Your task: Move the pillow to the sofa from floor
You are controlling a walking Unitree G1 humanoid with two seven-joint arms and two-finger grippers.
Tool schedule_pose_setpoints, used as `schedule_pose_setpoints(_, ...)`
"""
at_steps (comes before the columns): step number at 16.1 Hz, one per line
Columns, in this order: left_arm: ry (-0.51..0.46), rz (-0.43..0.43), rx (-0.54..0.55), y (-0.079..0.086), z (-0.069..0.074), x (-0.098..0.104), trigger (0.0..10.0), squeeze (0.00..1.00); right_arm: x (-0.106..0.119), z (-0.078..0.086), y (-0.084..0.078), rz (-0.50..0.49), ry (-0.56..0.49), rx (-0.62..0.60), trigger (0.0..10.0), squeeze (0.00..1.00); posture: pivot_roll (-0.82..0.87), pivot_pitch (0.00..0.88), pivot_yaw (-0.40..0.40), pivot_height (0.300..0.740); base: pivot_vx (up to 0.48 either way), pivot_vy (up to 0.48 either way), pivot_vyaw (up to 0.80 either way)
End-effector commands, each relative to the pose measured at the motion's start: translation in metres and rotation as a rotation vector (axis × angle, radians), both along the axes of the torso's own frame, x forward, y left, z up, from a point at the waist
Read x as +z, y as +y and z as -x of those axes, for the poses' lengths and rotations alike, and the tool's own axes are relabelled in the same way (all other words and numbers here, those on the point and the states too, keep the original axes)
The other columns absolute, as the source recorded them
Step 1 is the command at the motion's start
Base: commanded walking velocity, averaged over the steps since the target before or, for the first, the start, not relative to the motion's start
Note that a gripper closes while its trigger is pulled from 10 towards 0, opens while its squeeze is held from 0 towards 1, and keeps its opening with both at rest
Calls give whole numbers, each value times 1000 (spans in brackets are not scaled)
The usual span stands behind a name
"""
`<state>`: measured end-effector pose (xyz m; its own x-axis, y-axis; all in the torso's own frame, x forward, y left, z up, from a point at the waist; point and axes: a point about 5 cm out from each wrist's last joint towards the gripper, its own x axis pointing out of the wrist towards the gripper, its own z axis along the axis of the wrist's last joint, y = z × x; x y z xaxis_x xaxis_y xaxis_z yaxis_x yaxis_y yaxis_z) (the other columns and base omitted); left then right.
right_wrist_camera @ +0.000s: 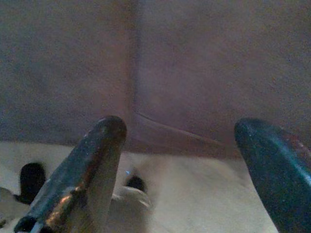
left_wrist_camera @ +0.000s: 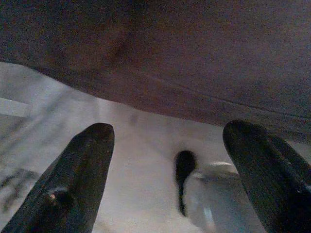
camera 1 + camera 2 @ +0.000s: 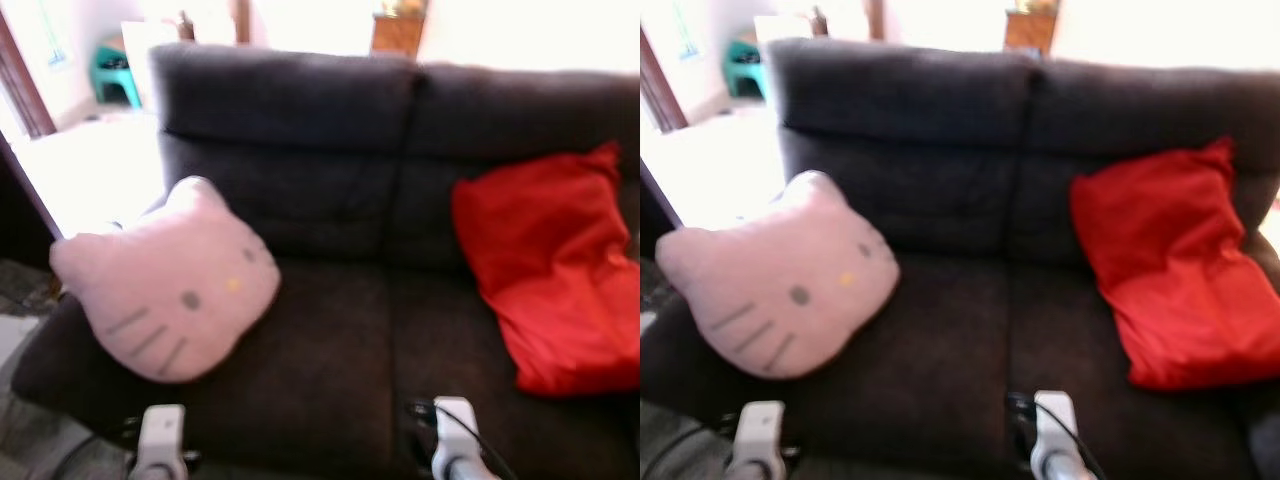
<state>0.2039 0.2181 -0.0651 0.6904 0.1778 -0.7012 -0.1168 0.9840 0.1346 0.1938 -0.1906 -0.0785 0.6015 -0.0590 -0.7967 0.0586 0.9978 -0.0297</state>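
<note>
A dark two-seat sofa (image 3: 330,330) is seen from above, close in front. A pink cat-face pillow (image 3: 165,285) lies on its left seat cushion, leaning over the left arm, off the floor — so the move looks done, with only backing away left, as far as can be judged. A red pillow (image 3: 555,270) slumps against the right backrest, well apart from the pink one. The left gripper (image 2: 165,170) hangs low by the sofa's front edge, fingers spread wide, holding nothing; the right gripper (image 1: 182,170) is likewise wide and empty — facing the sofa's front panel. A teal stool (image 3: 118,75) stands far left, behind the sofa.
</note>
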Motion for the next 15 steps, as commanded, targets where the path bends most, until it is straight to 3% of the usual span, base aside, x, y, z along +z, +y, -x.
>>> schedule_pose_setpoints(1, 17, 1, 5, 2, 4, -2, 10000, 0, 2, -5, 1, 2, -8, 4, 10000, 0, 149, 43, -61, 704, 0, -352, 0)
schedule_pose_setpoints(5, 15, 6, -2, 1, 3, -2, 10000, 0, 6, -3, -25, 23, -4, -12, 10000, 0, 143, 28, -53, 704, 0, -352, 0)
schedule_pose_setpoints(9, 14, 8, -3, 0, 2, -2, 10000, 0, 5, -12, 6, 5, -7, 17, 10000, 0, 139, 13, -45, 704, 0, -352, 0)
schedule_pose_setpoints(13, 14, 8, -12, 0, 0, -1, 10000, 0, 4, -14, 19, -1, -5, 29, 10000, 0, 134, 6, -40, 704, 0, -351, 0)
schedule_pose_setpoints(15, 13, 9, -17, -1, 0, -1, 10000, 0, 0, -5, 19, 2, 7, 28, 10000, 0, 133, 1, -38, 704, 0, -352, 0)
